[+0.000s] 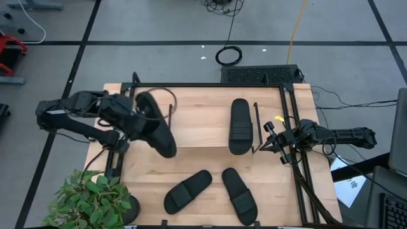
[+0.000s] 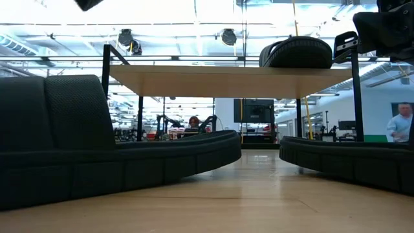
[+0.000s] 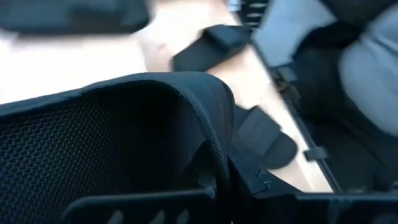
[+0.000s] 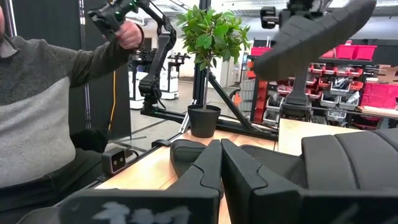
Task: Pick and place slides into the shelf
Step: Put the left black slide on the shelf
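Note:
My left gripper (image 1: 136,121) is at the table's left and is shut on one black slide (image 1: 159,130), which is raised above the wood; the right wrist view shows it high in the air (image 4: 311,31). A second slide (image 1: 240,125) lies sole-down on the shelf's plank top (image 2: 213,79). Two more slides (image 1: 187,191) (image 1: 240,192) lie flat on the table near its front edge. My right gripper (image 1: 273,137) waits shut at the table's right edge, touching nothing. My left gripper holds the slide at its wide strap (image 3: 205,155), coming slanting down from the table's left. The strap itself hides the fingertips, so which finger is inside or outside cannot be told. The slide hangs tilted and clear of the table and shelf.
A black metal frame (image 1: 294,127) borders the table. A potted plant (image 1: 95,198) stands at the near left corner. Beyond the table's near edge, a person (image 4: 37,112) with a raised hand shows in the right wrist view. Bare wood lies between the shelf and the two front slides.

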### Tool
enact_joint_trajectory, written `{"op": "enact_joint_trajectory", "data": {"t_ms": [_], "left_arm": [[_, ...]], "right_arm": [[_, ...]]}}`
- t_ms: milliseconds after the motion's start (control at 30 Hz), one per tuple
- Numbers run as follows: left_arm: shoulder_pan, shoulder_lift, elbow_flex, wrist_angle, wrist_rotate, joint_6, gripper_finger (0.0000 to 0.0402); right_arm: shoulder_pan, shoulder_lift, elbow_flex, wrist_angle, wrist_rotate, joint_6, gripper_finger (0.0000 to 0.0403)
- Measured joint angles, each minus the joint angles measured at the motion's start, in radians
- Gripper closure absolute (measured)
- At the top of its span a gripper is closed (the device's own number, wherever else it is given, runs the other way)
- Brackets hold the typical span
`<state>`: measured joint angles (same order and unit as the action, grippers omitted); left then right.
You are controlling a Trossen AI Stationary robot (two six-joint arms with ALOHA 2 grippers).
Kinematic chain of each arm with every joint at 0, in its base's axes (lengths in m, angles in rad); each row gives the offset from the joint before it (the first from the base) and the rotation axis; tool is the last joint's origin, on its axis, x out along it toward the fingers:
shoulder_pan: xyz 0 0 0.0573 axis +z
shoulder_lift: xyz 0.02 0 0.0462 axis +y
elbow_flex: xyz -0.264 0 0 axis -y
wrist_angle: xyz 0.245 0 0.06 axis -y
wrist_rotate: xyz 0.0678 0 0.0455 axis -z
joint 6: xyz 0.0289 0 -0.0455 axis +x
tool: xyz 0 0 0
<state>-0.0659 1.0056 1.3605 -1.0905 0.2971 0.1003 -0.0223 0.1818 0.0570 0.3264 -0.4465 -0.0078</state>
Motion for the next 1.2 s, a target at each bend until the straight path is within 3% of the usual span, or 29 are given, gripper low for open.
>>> {"op": "enact_joint_trajectory", "data": {"t_ms": [400, 833, 1033, 1200], "left_arm": [[0.108, 0.288, 0.228, -0.012, 0.214, 0.342, 0.0399], [0.248, 0.718, 0.628, -0.415, 0.289, 0.413, 0.0398], [0.279, 0.857, 0.803, -0.478, 0.442, 0.474, 0.0398], [0.315, 0.928, 0.855, -0.478, 0.472, 0.453, 0.0399]], "right_arm": [[0.000, 0.000, 0.000, 0.005, 0.000, -0.017, 0.0403], [0.000, 0.000, 0.000, 0.005, 0.000, -0.032, 0.0403], [0.000, 0.000, 0.000, 0.005, 0.000, -0.032, 0.0403], [0.000, 0.000, 0.000, 0.005, 0.000, -0.031, 0.0403]]}}
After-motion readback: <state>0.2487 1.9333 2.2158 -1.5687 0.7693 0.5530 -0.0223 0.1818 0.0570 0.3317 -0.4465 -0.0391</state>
